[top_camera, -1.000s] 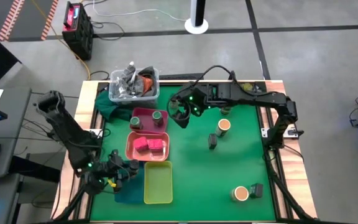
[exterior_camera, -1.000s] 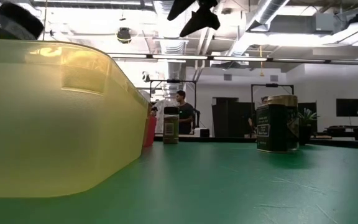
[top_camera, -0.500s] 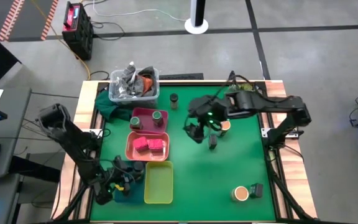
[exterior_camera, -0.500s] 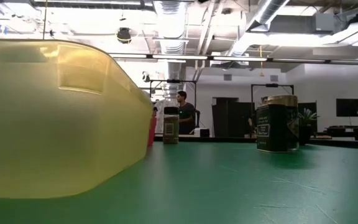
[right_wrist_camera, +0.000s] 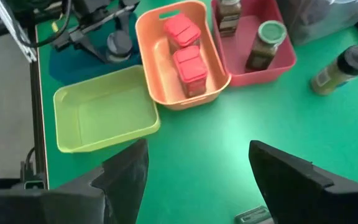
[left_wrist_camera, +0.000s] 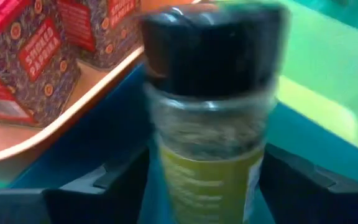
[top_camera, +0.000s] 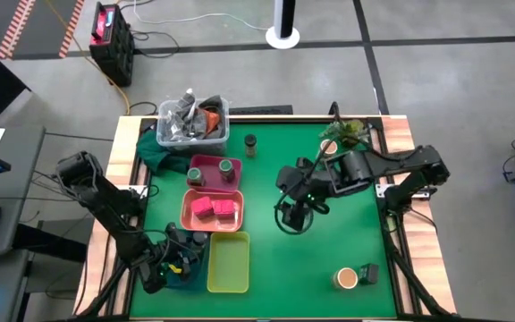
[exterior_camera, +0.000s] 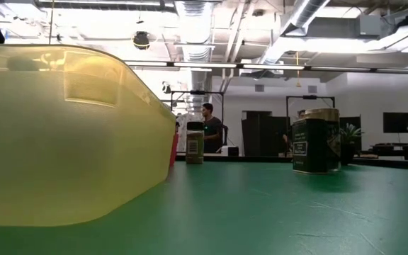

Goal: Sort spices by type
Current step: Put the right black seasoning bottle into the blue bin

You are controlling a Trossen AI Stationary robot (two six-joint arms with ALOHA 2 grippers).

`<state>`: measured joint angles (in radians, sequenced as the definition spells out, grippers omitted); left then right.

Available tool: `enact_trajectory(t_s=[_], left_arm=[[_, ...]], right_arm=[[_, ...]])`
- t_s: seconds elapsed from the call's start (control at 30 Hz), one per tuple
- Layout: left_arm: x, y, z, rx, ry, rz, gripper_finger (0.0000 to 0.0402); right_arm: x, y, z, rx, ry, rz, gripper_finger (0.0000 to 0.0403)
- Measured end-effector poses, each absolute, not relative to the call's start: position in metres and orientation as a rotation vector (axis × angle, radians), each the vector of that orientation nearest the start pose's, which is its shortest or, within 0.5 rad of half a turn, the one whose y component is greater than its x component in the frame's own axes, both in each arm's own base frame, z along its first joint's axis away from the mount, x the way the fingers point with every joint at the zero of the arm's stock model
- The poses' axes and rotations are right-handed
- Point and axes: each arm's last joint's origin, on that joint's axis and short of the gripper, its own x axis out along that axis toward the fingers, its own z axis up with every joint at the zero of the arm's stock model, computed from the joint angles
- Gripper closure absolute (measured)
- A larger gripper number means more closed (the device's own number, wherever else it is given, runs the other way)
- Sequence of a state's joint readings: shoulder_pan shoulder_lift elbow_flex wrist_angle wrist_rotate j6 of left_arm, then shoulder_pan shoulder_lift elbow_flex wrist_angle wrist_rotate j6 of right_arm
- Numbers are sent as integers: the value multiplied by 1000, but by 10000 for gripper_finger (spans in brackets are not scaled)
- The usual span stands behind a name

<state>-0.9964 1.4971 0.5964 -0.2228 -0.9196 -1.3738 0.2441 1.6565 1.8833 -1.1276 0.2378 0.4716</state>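
Observation:
In the left wrist view a black-lidded spice jar with a yellow-green label stands upright in the teal tray. My left gripper has one finger on each side of the jar; from above it sits at the near left. My right gripper hangs open over the middle of the green table, nothing between its fingers. Two magenta boxes lie in the salmon tray. Green-lidded jars stand in the pink tray. A black-lidded jar stands alone at the far side.
An empty yellow-green tray lies beside the teal one. A tan-topped jar and a small dark container stand near right. A clear bin sits on a dark green cloth far left, a small plant far right.
My left gripper has sunk into the teal tray, where the black-lidded jar now stands. My right gripper has swung from beside the pink tray toward the table's right and near edge, out over the middle.

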Motion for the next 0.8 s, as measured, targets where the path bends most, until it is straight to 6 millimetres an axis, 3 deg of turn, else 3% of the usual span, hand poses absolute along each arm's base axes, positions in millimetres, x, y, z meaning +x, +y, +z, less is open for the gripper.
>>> enact_trajectory(t_s=[0.23,0.5,0.8], left_arm=[[151,-191,142,-393,553,330,132],[153,-188,141,-362,576,335,175],[170,-178,162,-457,834,235,186]], right_arm=[[318,76,405,241,848,-201,99],[319,78,406,251,834,-195,99],[320,80,407,253,812,-202,99]])
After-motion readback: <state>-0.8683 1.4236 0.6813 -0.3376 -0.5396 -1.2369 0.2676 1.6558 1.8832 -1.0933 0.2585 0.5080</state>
